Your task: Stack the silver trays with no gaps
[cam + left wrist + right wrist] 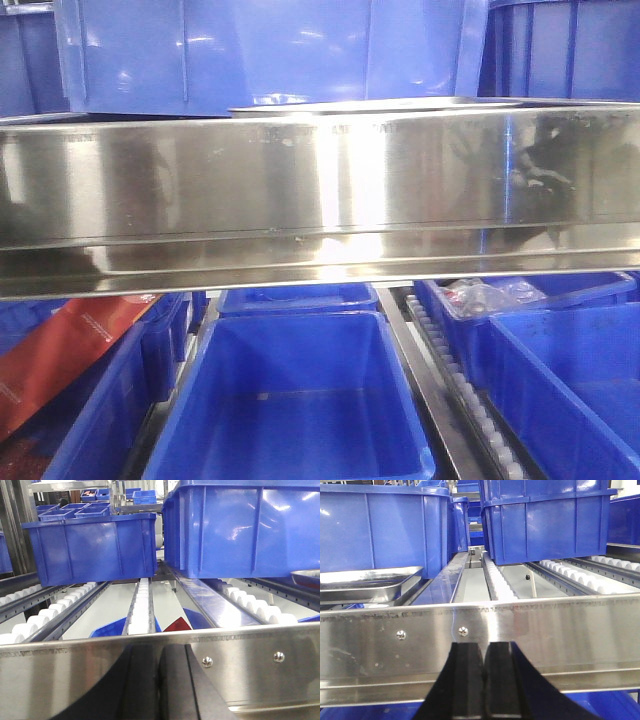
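Front view: a long shiny steel rail (320, 190) runs right across the middle. Blue bins (290, 400) sit below it and more sit above. One lower bin on the left has a red packet (60, 350) in it. A thin steel rim peeks over the rail's top on the right. It's probably the silver trays (420, 103), but I can't tell for sure from here.

Left wrist view: the left end effector (160, 647) sits low, just in front of the riveted rail, with its black fingers pressed together and nothing between them. Past the rail there are white rollers (142, 605) with blue bins on them. A bit of tray rim shows at the far right edge.

Right wrist view: the right end effector (484, 646) also has its fingers together and nothing in them, right up against the rail. The silver trays are on the left, just behind the rail and in front of a blue bin. One looks nested in another, with a second rim showing underneath.
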### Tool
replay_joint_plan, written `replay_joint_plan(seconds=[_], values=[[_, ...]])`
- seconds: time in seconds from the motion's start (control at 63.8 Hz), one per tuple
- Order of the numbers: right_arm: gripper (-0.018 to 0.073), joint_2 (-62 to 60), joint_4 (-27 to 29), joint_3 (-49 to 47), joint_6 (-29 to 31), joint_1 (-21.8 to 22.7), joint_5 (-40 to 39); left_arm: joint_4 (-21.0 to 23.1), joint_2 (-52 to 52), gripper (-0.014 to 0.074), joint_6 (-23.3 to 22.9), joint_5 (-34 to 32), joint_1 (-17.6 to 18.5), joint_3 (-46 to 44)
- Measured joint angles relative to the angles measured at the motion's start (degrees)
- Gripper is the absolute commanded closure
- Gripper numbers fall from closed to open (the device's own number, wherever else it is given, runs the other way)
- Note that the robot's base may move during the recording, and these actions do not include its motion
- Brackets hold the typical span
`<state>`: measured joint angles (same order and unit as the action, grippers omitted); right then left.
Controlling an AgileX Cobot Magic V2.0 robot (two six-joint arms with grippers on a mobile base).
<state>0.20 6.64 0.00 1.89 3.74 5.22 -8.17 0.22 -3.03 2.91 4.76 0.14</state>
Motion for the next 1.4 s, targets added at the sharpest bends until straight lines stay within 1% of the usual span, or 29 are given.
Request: replay_joint_plan(seconds=[0.157, 0.22, 0.282, 0.392, 0.455, 0.502, 0.565, 0.627, 0.737, 0.878, 0.988, 1.113, 1.16, 1.239, 1.302, 1.396], values=[[0.0638, 0.00, 0.00, 0.00, 0.00, 0.00, 0.00, -0.10, 0.00, 0.0608, 0.00, 0.00, 0.00, 0.00], [0.0638, 0.00, 0.00, 0.00, 0.00, 0.00, -0.45, -0.60, 0.00, 0.0608, 0.00, -1.06, 0.00, 0.00], [0.0638, 0.00, 0.00, 0.00, 0.00, 0.00, -1.50, -1.02, 0.00, 0.0608, 0.00, -3.48, 0.00, 0.03], [0.0638, 0.00, 0.00, 0.00, 0.00, 0.00, -5.53, -1.13, 0.00, 0.0608, 0.00, -10.69, 0.00, 0.03], [0.0638, 0.00, 0.00, 0.00, 0.00, 0.00, -8.81, -0.40, -0.09, 0.0608, -0.11, -14.95, 0.00, 0.03], [0.0638, 0.00, 0.00, 0.00, 0.00, 0.00, -10.57, 0.63, -0.09, 0.0608, -0.11, -16.48, 0.00, -0.79], [0.0638, 0.00, 0.57, -0.16, -0.13, 0.00, -11.55, 1.77, -0.09, 0.0608, -0.11, -15.79, 0.00, -3.81], [0.0638, -0.10, 1.33, -1.90, -0.13, 0.00, -9.31, 2.32, -0.09, 0.0608, -0.11, -12.85, 0.00, -7.46], [0.0638, -0.10, 1.85, -8.49, -0.23, 0.00, -1.71, 2.67, -0.13, 0.0608, -0.11, -2.15, 0.00, -17.06], [0.0638, 0.35, -0.81, -19.06, -0.23, 0.00, 9.88, 2.75, 2.75, 0.0608, -0.11, 10.62, 0.00, -28.76], [0.0638, 3.87, -3.43, -27.66, -0.39, 0.00, 19.41, 2.75, 8.18, 0.0608, -0.11, 19.63, 0.00, -37.15], [0.0638, 11.93, -5.12, -36.88, -0.39, 0.00, 28.99, 3.12, 16.70, 0.0608, -0.11, 29.89, 0.00, -46.32], [0.0638, 15.00, -5.25, -40.03, -0.39, 0.00, 31.41, 3.92, 20.54, 0.0608, -0.11, 33.06, 0.00, -49.04], [0.0638, 21.91, -5.25, -45.37, -0.39, 0.00, 36.06, 7.04, 27.88, 0.0608, 0.48, 39.34, 0.00, -54.34], [0.0638, 26.77, -5.25, -49.16, -0.39, 0.00, 38.90, 9.51, 32.39, 0.0609, 0.85, 42.50, 0.00, -57.12], [0.0638, 34.10, -4.91, -53.85, -0.39, 0.00, 42.13, 13.55, 40.35, 0.0613, 1.20, 45.02, 0.00, -59.68]])
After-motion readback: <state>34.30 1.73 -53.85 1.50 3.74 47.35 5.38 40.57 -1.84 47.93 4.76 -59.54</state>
